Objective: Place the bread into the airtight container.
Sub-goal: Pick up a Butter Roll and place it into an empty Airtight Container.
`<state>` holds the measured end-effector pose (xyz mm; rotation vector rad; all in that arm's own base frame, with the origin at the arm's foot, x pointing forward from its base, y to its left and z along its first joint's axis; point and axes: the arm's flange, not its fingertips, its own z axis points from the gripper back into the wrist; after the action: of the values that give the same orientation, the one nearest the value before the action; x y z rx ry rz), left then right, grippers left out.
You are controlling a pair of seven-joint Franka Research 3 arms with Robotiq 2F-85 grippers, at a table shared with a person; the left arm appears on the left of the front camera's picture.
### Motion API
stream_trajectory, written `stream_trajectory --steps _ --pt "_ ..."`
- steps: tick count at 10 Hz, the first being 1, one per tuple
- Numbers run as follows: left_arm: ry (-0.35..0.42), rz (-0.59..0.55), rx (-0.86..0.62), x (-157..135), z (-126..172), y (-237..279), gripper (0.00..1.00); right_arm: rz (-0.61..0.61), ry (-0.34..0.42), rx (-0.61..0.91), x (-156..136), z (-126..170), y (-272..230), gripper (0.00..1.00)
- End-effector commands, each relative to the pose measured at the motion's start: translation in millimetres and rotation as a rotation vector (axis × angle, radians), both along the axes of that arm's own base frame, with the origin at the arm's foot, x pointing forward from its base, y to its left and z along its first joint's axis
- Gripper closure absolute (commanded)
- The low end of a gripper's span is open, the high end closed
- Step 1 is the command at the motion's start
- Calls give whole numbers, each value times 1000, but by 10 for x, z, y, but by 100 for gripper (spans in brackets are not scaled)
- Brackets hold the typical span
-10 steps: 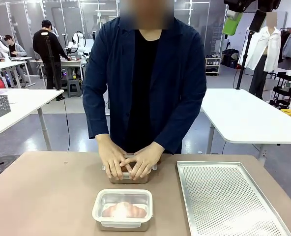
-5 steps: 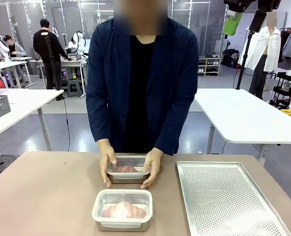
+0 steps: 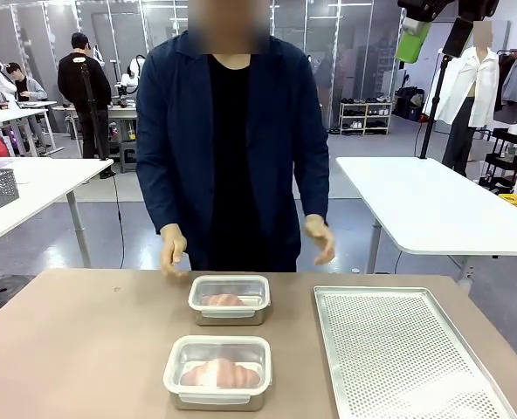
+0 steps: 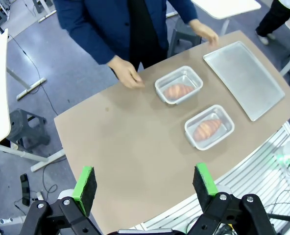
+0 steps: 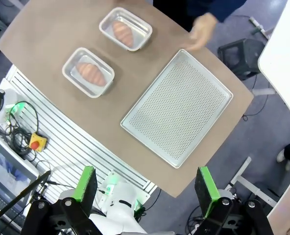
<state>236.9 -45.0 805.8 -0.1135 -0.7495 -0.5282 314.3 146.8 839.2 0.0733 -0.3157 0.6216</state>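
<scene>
Two containers: far container (image 3: 230, 298) at twelve o'clock of near container (image 3: 217, 372), each lidded over bread (image 3: 221, 374), so sealing looks done.
Hands: person's hands (image 3: 173, 250) lifted clear, at eleven and one o'clock.
Grippers: left gripper (image 4: 144, 183) and right gripper (image 5: 146, 183) released, jaws wide, parked high above the table (image 3: 84, 349).

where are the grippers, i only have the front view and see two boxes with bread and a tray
Observer: Both are high above the table. The left gripper hangs open over the table's near side.
Operator: and the right one
Observer: The right gripper is open too, above the near edge beside the tray.
Operator: anything on the tray i might miss
Observer: No, from above its perforated surface is bare.
Operator: are the person's hands on the boxes
Observer: No. From the left wrist view, one hand is beside the far box, apart from it, and the other hand is past the tray's far end. The near box is untouched.
</scene>
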Motion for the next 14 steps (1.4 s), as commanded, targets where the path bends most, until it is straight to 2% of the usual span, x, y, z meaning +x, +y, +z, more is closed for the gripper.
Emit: stream_trajectory --steps 1,14 --pt "0 -8 -5 -5 0 0 0 -6 7 -2 -13 14 5 0" --pt "0 -8 -5 -5 0 0 0 -6 7 -2 -13 14 5 0"
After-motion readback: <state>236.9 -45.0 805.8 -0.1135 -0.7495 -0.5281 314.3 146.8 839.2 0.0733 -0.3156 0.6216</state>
